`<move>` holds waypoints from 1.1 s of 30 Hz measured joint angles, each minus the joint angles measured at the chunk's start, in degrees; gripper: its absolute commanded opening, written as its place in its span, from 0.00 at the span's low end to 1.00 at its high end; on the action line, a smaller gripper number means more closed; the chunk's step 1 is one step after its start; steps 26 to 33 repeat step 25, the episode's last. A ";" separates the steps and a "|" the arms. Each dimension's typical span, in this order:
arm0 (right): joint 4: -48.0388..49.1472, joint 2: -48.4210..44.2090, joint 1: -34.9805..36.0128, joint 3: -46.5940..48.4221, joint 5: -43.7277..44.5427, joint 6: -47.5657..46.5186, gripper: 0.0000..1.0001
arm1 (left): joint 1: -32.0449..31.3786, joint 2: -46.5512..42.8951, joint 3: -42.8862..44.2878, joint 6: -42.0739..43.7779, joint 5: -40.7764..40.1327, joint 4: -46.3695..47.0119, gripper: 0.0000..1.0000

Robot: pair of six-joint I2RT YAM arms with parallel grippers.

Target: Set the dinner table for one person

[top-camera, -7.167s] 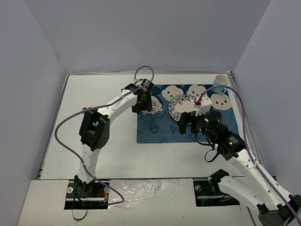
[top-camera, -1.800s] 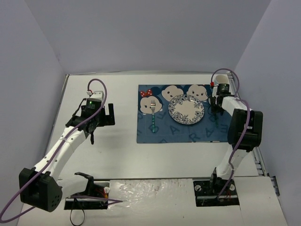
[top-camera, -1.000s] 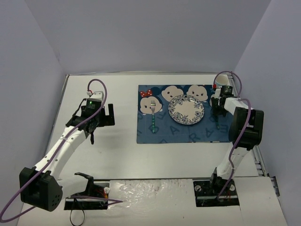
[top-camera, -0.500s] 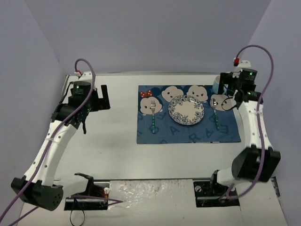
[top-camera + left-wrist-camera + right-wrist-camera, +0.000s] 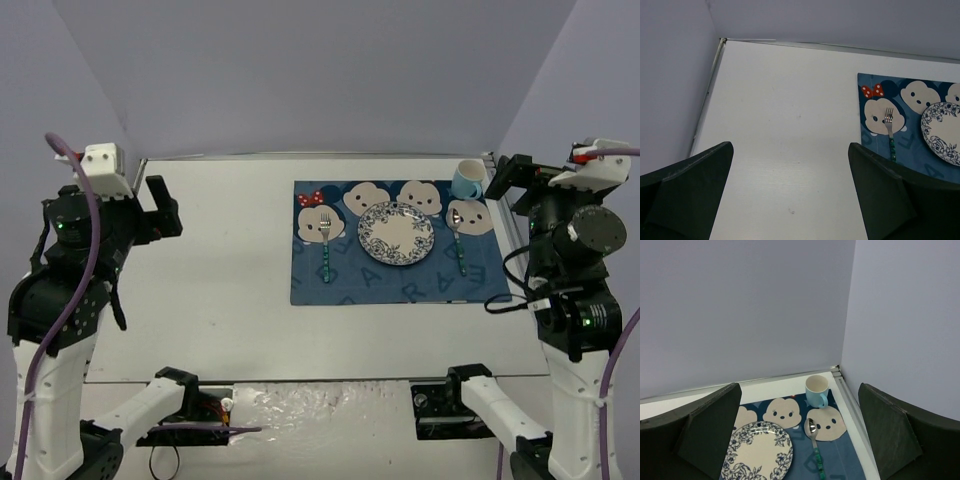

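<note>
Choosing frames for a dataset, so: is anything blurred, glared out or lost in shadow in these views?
Top external: even light, soft shadows, no glare on the dinner table; fork, plate and spoon read sharp. Left wrist: fork crisp, the left gripper's fingers dark and soft-edged. Right wrist: mug and spoon sharp, the right gripper's fingers nearly black.

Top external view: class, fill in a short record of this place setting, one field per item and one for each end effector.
table: white, holds a blue placemat
plate: centre of placemat
fork: left of plate, tines far
spoon: right of plate, bowl far
cup: beyond spoon, at placemat's far right corner
left end effector: open, raised, holding nothing
right end effector: open, raised, holding nothing
</note>
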 measured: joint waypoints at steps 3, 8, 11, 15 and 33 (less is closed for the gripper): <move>-0.68 -4.37 3.05 -2.75 2.36 -0.41 1.00 | 0.00 -1.40 2.35 0.58 -1.35 -1.84 0.97; -1.68 -10.16 4.19 -5.90 5.38 -0.16 1.00 | 0.00 -4.87 2.15 1.00 -2.17 -2.20 0.97; -1.64 -11.62 4.65 -6.04 6.84 -0.10 1.00 | -0.02 -6.45 0.17 0.97 -2.22 -1.91 0.97; -1.68 -12.01 5.11 -6.07 8.99 0.21 1.00 | -0.10 -6.18 -1.91 0.95 -2.29 -1.91 0.97; -1.69 -12.37 5.77 -6.56 10.59 0.30 1.00 | -0.21 -4.10 -3.96 0.16 -2.14 -1.25 0.97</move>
